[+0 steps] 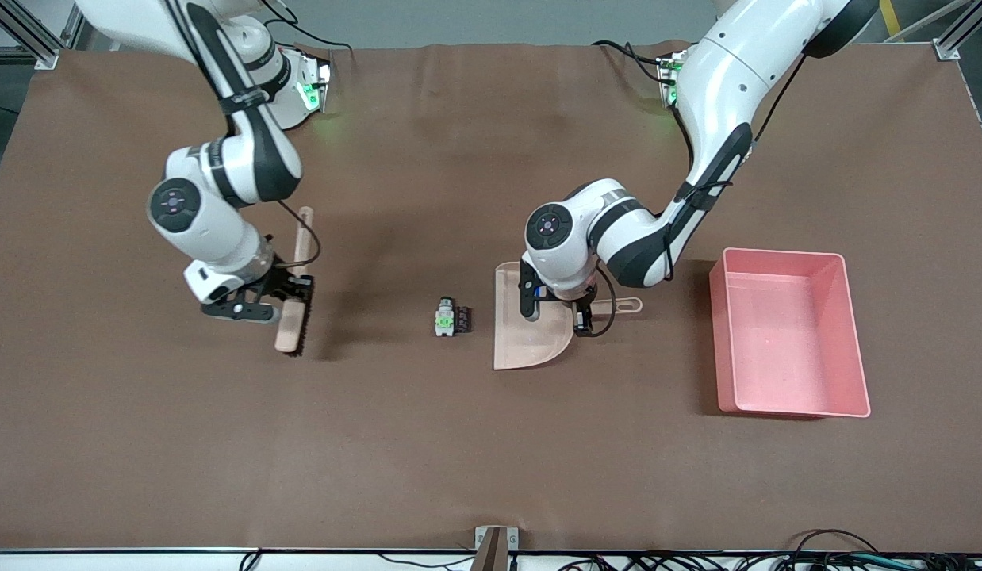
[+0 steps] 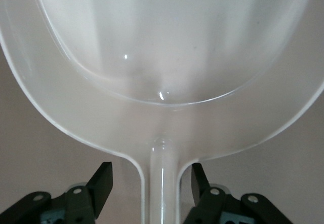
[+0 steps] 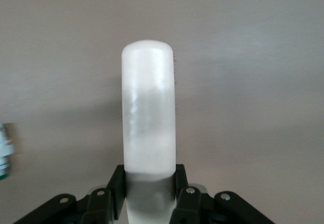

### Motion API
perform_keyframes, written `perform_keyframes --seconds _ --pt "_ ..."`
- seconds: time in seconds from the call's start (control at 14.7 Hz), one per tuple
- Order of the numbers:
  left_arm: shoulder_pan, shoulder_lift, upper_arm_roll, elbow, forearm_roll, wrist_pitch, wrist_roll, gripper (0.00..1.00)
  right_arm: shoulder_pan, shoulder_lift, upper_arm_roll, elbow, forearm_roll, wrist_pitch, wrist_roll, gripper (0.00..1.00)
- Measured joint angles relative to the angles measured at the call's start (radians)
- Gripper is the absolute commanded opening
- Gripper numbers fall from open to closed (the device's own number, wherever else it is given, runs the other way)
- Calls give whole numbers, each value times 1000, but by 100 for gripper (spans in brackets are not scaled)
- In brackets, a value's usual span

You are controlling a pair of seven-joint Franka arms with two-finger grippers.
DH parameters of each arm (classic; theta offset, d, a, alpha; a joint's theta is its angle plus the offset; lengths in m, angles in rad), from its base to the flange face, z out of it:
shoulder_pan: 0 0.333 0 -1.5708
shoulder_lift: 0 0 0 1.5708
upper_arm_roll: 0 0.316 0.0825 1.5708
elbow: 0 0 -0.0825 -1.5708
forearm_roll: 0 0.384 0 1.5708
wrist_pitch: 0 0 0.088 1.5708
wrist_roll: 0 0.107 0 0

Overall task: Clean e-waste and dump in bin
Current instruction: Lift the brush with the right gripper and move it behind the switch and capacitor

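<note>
The e-waste lies mid-table: a white part with green patches (image 1: pixel 444 317) beside a dark maroon block (image 1: pixel 463 319). Beside them, toward the left arm's end, lies a beige dustpan (image 1: pixel 531 337). My left gripper (image 1: pixel 556 308) (image 2: pixel 152 183) is open, its fingers either side of the dustpan's handle (image 2: pixel 162 178) with a gap on each side. The pink bin (image 1: pixel 784 254) stands farther toward that end. My right gripper (image 1: pixel 281 289) (image 3: pixel 150 183) is shut on a brush (image 1: pixel 291 325) (image 3: pixel 149 112), held over the table toward the right arm's end. The white part (image 3: pixel 4 155) shows at the right wrist view's edge.
The brown table cloth (image 1: pixel 491 460) stretches bare between the e-waste and the front edge. A small bracket (image 1: pixel 495 547) sits at the middle of that edge. Cables run along the table's edge below.
</note>
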Motion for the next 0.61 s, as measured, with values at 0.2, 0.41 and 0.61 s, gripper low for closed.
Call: perform_keyframes --seconds 0.2,0.41,0.61 --pt "17 0 0 -9 0 16 0 61 77 48 1 46 73 2 23 1" --pt "31 -1 0 -13 0 21 1 57 129 111 0 94 92 13 29 1" --pt "33 -5 -1 -14 0 22 1 55 181 191 0 153 102 59 43 1"
